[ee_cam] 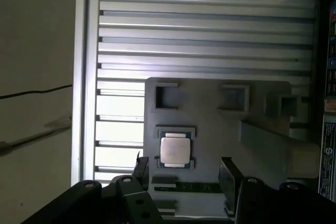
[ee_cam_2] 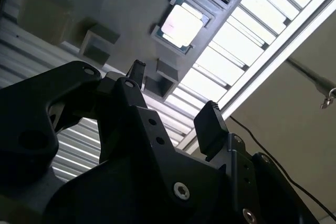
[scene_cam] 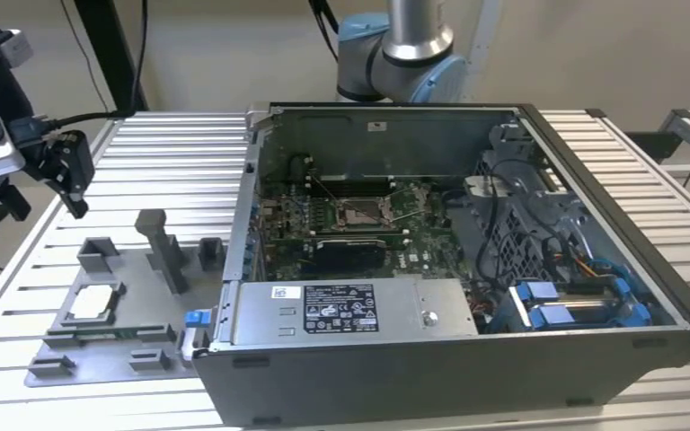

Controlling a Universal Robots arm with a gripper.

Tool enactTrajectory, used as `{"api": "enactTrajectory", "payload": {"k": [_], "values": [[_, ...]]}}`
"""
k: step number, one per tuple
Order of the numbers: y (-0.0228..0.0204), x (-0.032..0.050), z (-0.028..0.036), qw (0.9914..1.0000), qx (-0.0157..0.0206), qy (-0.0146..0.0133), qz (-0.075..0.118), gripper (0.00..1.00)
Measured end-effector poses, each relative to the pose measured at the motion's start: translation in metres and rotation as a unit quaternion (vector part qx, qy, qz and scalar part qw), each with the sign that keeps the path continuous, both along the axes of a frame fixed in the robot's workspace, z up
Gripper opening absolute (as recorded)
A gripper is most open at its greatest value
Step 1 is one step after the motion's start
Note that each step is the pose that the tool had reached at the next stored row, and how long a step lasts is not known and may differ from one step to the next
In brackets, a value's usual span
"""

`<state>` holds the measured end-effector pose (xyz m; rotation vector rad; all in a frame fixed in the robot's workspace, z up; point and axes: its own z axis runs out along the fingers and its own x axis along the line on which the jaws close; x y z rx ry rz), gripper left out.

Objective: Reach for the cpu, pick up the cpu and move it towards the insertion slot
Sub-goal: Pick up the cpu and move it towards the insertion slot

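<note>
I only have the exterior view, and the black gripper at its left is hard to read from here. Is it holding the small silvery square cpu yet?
Observer: No. In both wrist views the gripper is open, with nothing between its fingers.
Operator: Am I at least lined up with it?
Observer: Roughly. In the first wrist view the small silvery square cpu, lying face up in a recess of the grey plastic fixture plate, shows in the gap between the fingertips. It is nearer one of them and untouched.
</note>
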<state>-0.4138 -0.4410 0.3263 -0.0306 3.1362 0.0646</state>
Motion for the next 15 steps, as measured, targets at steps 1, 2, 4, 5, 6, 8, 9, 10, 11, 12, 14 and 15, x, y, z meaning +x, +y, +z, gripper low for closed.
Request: {"api": "enactTrajectory", "payload": {"k": [1,2,4,5,6,8,9,10,11,12,14,15], "values": [[0.0,0.0,-0.0001,1.0,0.0,-0.0001,0.0,1.0],[0.0,0.0,-0.0002,1.0,0.0001,-0.0001,0.0,1.0],[0.0,0.0,-0.0008,1.0,0.0001,-0.0002,0.0,1.0],[0.0,0.0,-0.0014,1.0,0.0002,-0.0003,0.0,1.0],[0.0,0.0,-0.0018,1.0,0.0001,-0.0001,0.0,1.0],[0.0,0.0,-0.0031,1.0,0.0001,-0.0001,0.0,1.0],[0.0,0.0,-0.0037,1.0,0.0001,-0.0001,0.0,1.0],[0.0,0.0,-0.0045,1.0,0.0001,-0.0001,0.0,1.0],[0.0,0.0,-0.0054,1.0,0.0001,-0.0001,0.0,1.0],[0.0,0.0,-0.0063,1.0,0.0001,-0.0001,0.0,1.0],[0.0,0.0,-0.0081,1.0,0.0001,-0.0001,0.0,1.0],[0.0,0.0,-0.0091,1.0,0.0001,-0.0001,0.0,1.0]]}}
